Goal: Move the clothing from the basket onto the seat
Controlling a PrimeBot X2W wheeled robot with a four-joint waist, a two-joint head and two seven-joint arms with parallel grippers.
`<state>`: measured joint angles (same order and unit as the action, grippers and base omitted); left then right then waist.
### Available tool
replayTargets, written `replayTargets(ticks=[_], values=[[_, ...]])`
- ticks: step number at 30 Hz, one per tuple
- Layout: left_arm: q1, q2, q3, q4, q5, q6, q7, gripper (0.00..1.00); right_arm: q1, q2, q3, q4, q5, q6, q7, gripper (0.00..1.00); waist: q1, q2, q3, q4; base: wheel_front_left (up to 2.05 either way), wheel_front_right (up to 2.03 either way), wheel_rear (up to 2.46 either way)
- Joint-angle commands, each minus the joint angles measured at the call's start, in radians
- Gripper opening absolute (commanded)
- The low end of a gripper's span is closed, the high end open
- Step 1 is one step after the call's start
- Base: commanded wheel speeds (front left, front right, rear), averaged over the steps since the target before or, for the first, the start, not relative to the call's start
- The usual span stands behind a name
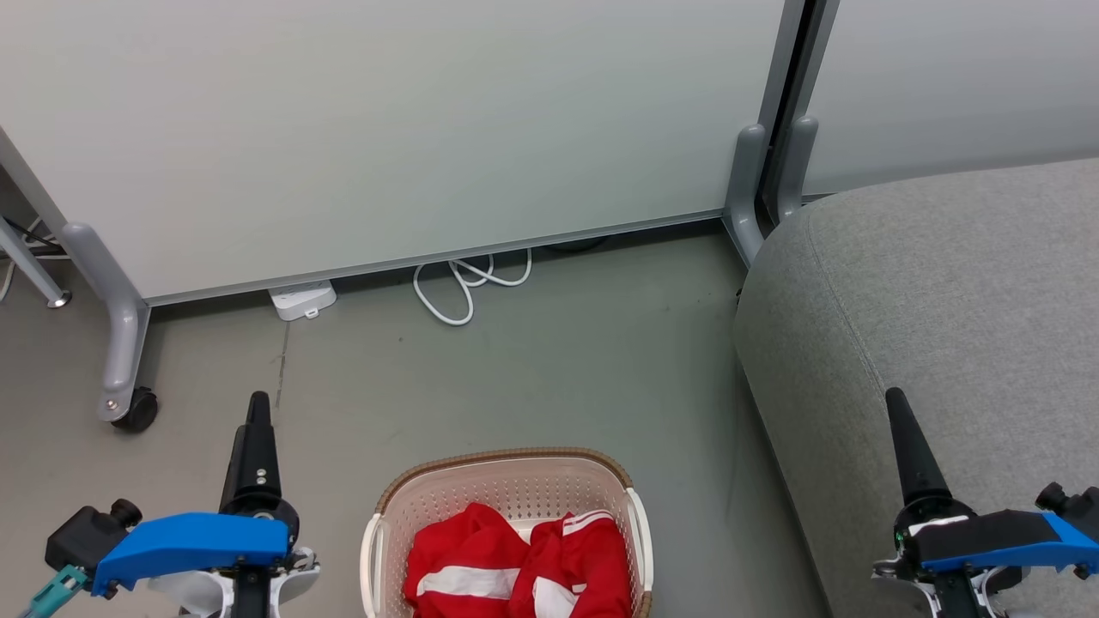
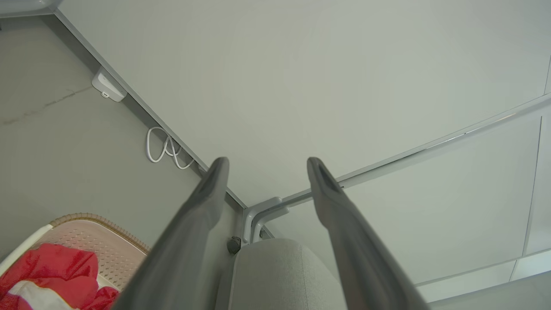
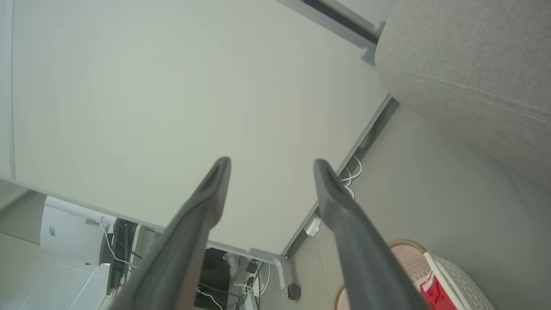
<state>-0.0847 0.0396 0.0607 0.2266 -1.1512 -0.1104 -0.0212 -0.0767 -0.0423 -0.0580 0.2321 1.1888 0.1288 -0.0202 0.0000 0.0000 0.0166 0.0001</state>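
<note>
While the cream-white plastic laundry basket with the brown woven-look rim (image 1: pixel 506 455) sits on the grey floor (image 1: pixel 558 369) at the bottom middle of the head view, the two bright red soft fabric garments with white stripes (image 1: pixel 481 558) are piled inside it. The big grey fabric sofa seat (image 1: pixel 944 300) is off to its right. The left gripper (image 1: pixel 258 402) hangs over the floor left of the basket and the right gripper (image 1: pixel 895 396) over the seat, both seen edge-on here. A white cable (image 1: pixel 455 292) loops under the pale partition panel (image 1: pixel 386 129) behind.

Left wrist view: the two dark fingers (image 2: pixel 206 202) are spread well apart, holding nothing, with the basket and red garments at lower left.

Right wrist view: same deal, fingers (image 3: pixel 206 202) wide apart and empty, basket corner with a bit of red at lower right, seat at top right.
</note>
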Motion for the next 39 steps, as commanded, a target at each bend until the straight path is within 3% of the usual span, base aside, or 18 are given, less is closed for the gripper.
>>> replayTargets(ticks=[1,19,39], values=[[-0.032,0.009,-0.011,-0.024,0.058,0.009,-0.012,1.00,-0.024,-0.006,0.007,-0.023,-0.054,0.001,-0.013,1.00,0.0000,0.0000,0.001,0.000,0.00,0.00,0.00],[-0.031,0.010,-0.073,-0.039,0.389,0.045,-0.074,1.00,-0.019,-0.007,0.050,-0.032,-0.364,0.002,-0.075,1.00,0.0000,0.0000,0.001,0.000,0.00,0.00,0.00],[-0.034,0.011,-0.126,-0.032,0.665,0.063,-0.132,1.00,-0.018,-0.009,0.072,-0.016,-0.626,0.002,-0.133,1.00,0.0000,0.0000,-0.002,0.003,0.00,0.00,0.00]])
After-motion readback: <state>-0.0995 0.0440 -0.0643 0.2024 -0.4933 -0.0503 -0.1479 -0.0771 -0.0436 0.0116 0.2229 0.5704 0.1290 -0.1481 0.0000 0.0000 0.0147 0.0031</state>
